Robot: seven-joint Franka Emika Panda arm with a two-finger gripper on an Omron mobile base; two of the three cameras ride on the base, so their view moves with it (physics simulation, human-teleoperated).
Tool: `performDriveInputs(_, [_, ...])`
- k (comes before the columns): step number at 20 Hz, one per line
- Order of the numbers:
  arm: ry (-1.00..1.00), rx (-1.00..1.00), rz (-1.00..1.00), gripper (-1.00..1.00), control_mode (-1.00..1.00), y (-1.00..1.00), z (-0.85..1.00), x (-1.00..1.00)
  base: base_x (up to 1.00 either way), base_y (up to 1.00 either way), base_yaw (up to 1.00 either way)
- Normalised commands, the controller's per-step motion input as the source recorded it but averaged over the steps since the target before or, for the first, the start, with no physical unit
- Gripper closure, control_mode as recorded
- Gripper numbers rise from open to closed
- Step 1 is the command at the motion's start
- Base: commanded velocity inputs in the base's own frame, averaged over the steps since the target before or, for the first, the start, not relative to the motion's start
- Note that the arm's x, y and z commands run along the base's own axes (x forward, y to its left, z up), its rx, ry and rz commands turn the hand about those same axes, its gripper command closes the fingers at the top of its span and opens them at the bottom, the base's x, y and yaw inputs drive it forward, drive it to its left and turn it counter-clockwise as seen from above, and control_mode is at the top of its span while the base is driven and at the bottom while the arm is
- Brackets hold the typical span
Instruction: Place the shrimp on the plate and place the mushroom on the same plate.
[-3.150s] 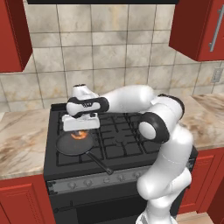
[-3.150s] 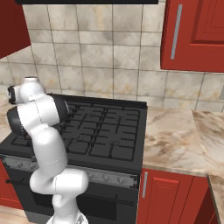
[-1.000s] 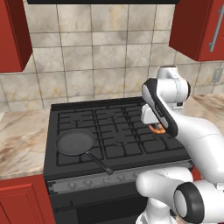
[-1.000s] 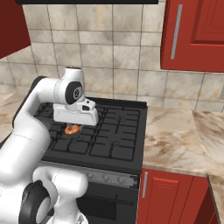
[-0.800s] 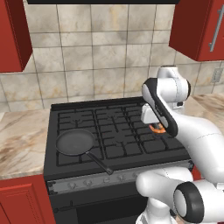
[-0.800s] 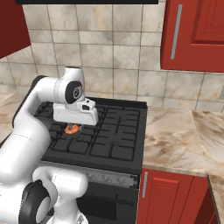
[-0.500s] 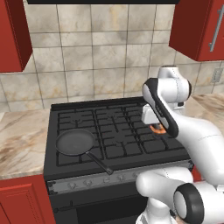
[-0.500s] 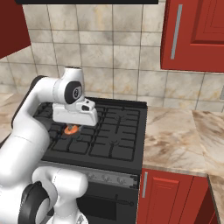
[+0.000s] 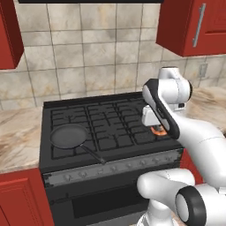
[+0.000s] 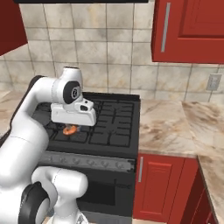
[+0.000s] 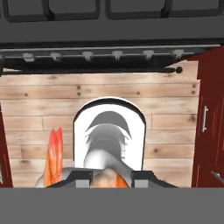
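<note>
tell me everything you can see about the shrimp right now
The shrimp is small, bright orange and curled, with a glossy rendered look. In both base views it hangs just under the white hand, above the floor in front of the black stove, mostly hidden by the hand. In the hand view an orange streaked part pokes out beside the fingers, which appear closed on it. It does not touch the grate.
</note>
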Motion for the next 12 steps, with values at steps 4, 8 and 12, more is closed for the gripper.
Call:
performDriveInputs(4, [0.0, 0.0, 0.0, 1.0, 1.0, 0.0, 0.0, 0.0, -0.61, 0.02, -0.64])
performDriveInputs(8, [0.0, 0.0, 0.0, 1.0, 1.0, 0.0, 0.0, 0.0, -0.54, 0.0, -0.83])
performDriveInputs(12, [0.0, 0.0, 0.0, 1.0, 1.0, 0.0, 0.0, 0.0, -0.43, 0.0, -0.88])
